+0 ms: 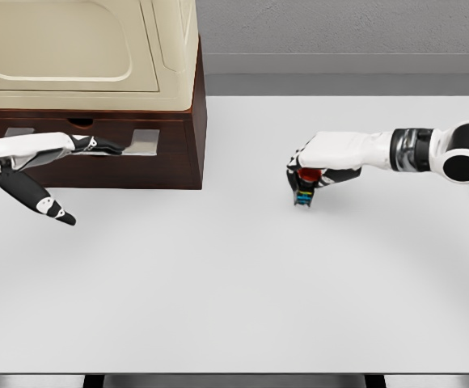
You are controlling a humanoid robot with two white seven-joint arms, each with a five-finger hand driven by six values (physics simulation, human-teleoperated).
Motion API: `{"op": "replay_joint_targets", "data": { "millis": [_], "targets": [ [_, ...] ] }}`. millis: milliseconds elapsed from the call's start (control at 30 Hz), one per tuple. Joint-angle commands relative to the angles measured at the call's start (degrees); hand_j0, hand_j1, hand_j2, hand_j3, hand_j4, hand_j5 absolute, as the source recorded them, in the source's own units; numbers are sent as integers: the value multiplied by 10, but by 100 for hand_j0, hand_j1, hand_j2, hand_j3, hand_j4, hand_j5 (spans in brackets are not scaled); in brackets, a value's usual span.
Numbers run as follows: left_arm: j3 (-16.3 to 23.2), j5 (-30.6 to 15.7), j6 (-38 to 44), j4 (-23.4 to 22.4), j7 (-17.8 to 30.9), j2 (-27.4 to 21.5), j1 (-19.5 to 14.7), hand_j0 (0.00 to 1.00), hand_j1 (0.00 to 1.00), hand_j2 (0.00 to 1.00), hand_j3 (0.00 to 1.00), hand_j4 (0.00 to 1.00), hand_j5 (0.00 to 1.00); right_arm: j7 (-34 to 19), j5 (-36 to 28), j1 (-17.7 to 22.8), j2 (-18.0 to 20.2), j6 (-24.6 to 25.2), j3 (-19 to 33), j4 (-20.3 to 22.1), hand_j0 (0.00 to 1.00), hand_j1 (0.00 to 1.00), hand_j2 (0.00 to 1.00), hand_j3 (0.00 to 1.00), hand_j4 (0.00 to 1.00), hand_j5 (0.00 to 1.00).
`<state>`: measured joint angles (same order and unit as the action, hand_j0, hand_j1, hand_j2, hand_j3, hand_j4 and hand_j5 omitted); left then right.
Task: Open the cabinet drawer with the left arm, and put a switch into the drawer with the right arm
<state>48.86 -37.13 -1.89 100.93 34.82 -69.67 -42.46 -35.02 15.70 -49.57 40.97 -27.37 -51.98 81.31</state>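
1. The switch (303,192) is a small dark block with a red cap on top and coloured markings on its side. It is held above the white table (242,283), right of centre and well apart from the cabinet.
2. It looks rigid and light, likely hard plastic. The smooth sides could slip, so squeezing opposite flat faces below the cap seems the safest hold.
3. The right hand (307,171) sits over it with fingers curled around the body; it appears clamped on the switch.
4. The left hand (52,174) is spread, with one finger reaching to the drawer (97,133) front and holding nothing.
5. The drawer of the brown cabinet (190,137) looks closed.
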Motion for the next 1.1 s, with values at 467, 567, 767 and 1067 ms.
{"op": "replay_joint_targets", "data": {
  "millis": [467,567,767,1067],
  "targets": [
    [6,7,0,1,2,-20,17,100,100,100,100,100,100,0,-24,-20,-7,2,-1,31,44,44,44,44,44,44],
    [6,5,0,1,2,-25,19,100,100,100,100,100,100,0,-24,-21,-15,2,-1,31,44,44,44,44,44,44],
    [6,4,0,1,2,-27,28,100,100,100,100,100,100,0,-24,-32,-28,2,-8,31,44,44,44,44,44,44],
    [6,4,-2,1,2,-33,42,100,100,100,100,100,100,0,-24,-44,-39,2,-9,31,44,44,44,44,44,44]
  ]
}}
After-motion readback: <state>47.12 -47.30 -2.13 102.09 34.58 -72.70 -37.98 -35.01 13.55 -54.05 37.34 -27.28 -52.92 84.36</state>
